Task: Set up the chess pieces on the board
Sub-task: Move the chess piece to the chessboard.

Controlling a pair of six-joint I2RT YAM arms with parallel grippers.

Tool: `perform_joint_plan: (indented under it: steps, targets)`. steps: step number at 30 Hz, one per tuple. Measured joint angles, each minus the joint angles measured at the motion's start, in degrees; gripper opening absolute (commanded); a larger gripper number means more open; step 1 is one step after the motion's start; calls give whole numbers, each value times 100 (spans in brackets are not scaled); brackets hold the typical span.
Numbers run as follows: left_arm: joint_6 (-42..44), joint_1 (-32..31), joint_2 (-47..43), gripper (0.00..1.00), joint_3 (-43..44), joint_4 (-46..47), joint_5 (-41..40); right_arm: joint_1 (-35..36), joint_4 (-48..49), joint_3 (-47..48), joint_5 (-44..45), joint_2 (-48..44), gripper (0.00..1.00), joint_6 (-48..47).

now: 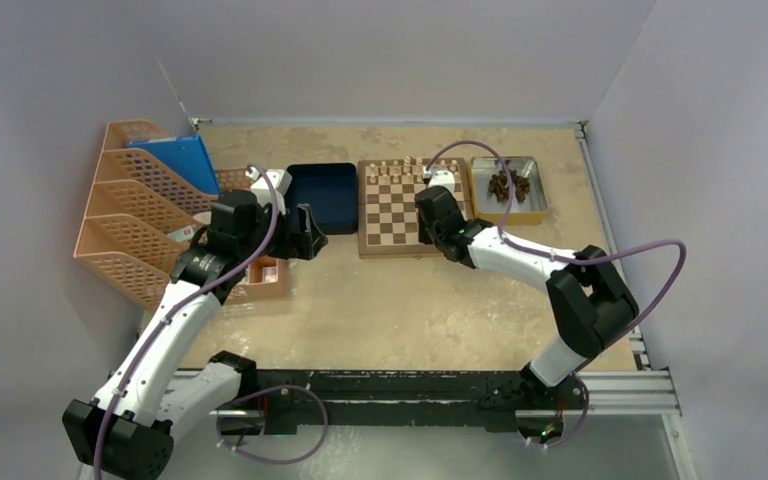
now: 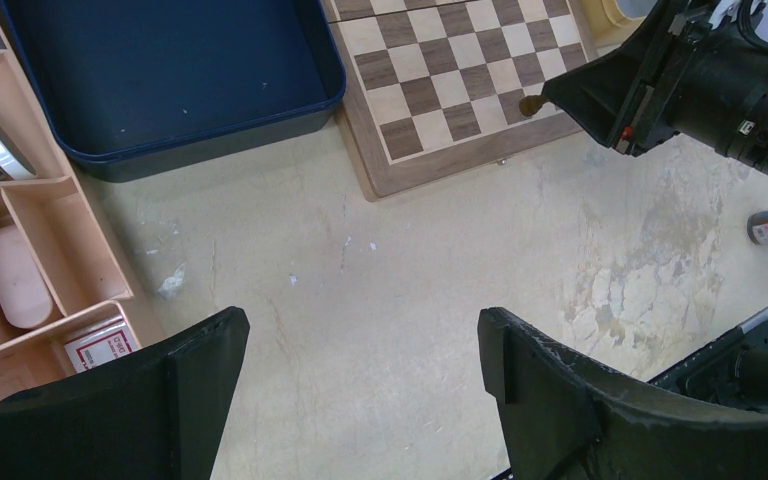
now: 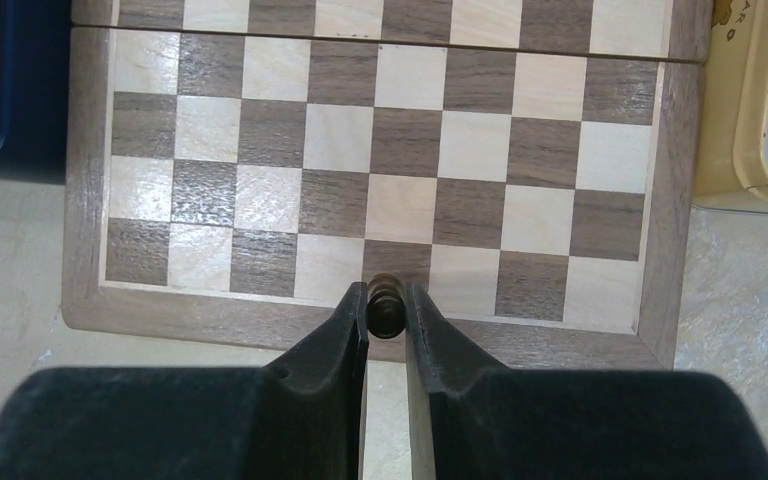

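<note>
Placing a dark chessman (image 3: 384, 316) on the near rank of the board (image 3: 400, 140) is the step in hand. The right gripper (image 3: 385, 300) pinches the piece between its closed fingers, low over a dark square at the board's near edge, roughly at mid-width. Next the piece must be set down upright inside that square and the fingers parted without tipping it. Then comes a reach to the heap of dark pieces (image 1: 508, 185) in the silver tray (image 1: 540, 190) just right of the board. The right arm stretches in from the board's near right, elbow raised, wrist aimed across the board. The left gripper (image 2: 360, 390) hangs wide open and empty over bare table off the board's near-left corner.
</note>
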Motion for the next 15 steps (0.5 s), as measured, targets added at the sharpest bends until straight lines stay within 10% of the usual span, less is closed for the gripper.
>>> perform_joint_plan:
  steps: [15]
  targets:
    - [0, 0, 0, 85, 0, 0, 0, 0, 9, 90, 61, 345, 17, -26]
